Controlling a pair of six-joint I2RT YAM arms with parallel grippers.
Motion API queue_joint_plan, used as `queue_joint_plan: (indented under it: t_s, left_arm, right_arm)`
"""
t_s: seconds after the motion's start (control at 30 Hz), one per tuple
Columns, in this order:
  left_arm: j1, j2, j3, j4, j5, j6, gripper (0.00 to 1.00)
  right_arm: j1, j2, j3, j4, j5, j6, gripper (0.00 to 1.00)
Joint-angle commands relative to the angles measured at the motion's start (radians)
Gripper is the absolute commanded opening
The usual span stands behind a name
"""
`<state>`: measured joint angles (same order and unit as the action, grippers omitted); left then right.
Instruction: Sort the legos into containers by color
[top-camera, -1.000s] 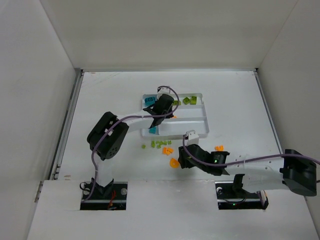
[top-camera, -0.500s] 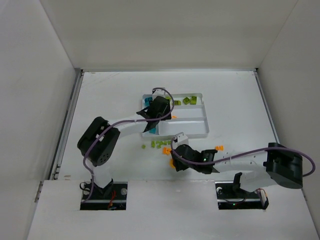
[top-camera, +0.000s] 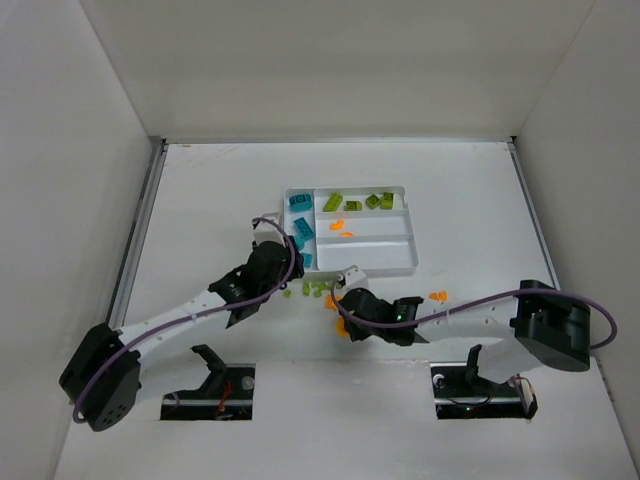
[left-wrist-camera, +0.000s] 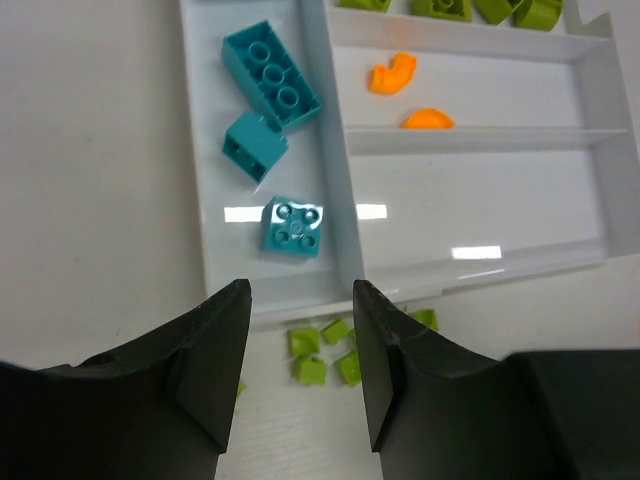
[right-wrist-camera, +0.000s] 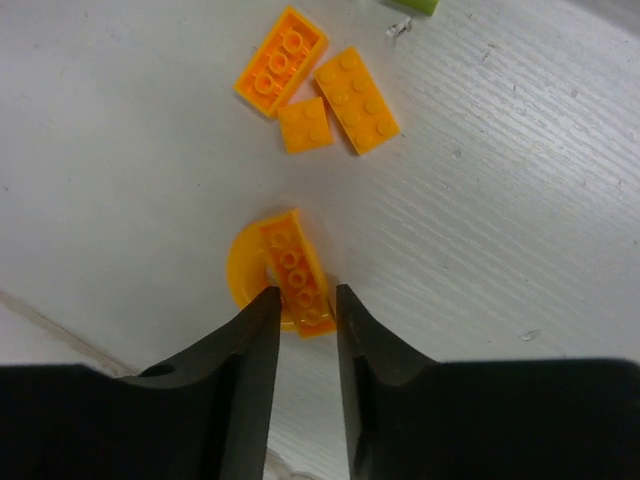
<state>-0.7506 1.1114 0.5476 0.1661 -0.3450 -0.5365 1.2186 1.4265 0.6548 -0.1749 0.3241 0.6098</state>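
Where the table (top-camera: 290, 340) lies nearest the arm bases, the right gripper (right-wrist-camera: 304, 293) points down at an orange brick (right-wrist-camera: 293, 262) lying across a curved orange piece (right-wrist-camera: 240, 275). Its two fingers stand close together, one on each side of the brick's near end. Whether they press it, I cannot tell. At 12 o'clock from that brick, three loose orange bricks (right-wrist-camera: 357, 87) lie together on the table. Two small orange pieces sit apart, at 3 o'clock from the right gripper.

At 9 o'clock from it, the left gripper (left-wrist-camera: 300, 290) hangs over the table, fingers apart and nothing between them. Just beyond its tips, loose green bricks (left-wrist-camera: 310, 370) lie clustered on the table beside the near wall of the white tray (left-wrist-camera: 480, 205).

Inside the tray, four teal bricks (left-wrist-camera: 270, 75) lie in the crosswise section on its 9 o'clock side. Farther on, two orange pieces (left-wrist-camera: 392, 73) lie in one long section. The sorted green bricks (top-camera: 372, 200) lie in the farthest section, at 12 o'clock.
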Motion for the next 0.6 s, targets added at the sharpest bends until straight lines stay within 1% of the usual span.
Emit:
queue_joint_plan:
  t_s: [0.0, 0.03, 0.07, 0.17, 0.33, 0.5, 0.57]
  left_arm:
    - [-0.032, -0.094, -0.066, -0.097, -0.074, -0.046, 0.42]
    - [-0.045, -0.113, -0.081, -0.118, -0.087, -0.054, 0.42]
    - [-0.054, -0.125, -0.092, -0.138, -0.101, -0.057, 0.42]
    - [-0.08, -0.119, -0.107, -0.169, -0.127, -0.059, 0.43]
    - [-0.124, -0.041, -0.121, -0.16, -0.15, -0.06, 0.47]
    - [-0.141, 0.034, -0.121, -0.102, -0.163, -0.043, 0.48]
    - [-0.14, 0.06, -0.118, -0.086, -0.167, -0.036, 0.47]
  right_arm:
    - [-0.004, 0.035, 0.034, -0.003, -0.007, -0.021, 0.31]
    - [-0.006, 0.04, 0.035, -0.003, -0.007, -0.022, 0.29]
    - [-0.006, 0.04, 0.035, -0.003, -0.003, -0.022, 0.24]
    - [-0.012, 0.012, 0.032, -0.005, 0.009, -0.013, 0.19]
    - [-0.018, -0.063, 0.017, -0.011, 0.027, -0.007, 0.18]
    - [-0.026, -0.188, 0.017, -0.055, 0.05, -0.001, 0.18]
    - [-0.055, -0.244, 0.019, -0.06, 0.049, -0.01, 0.18]
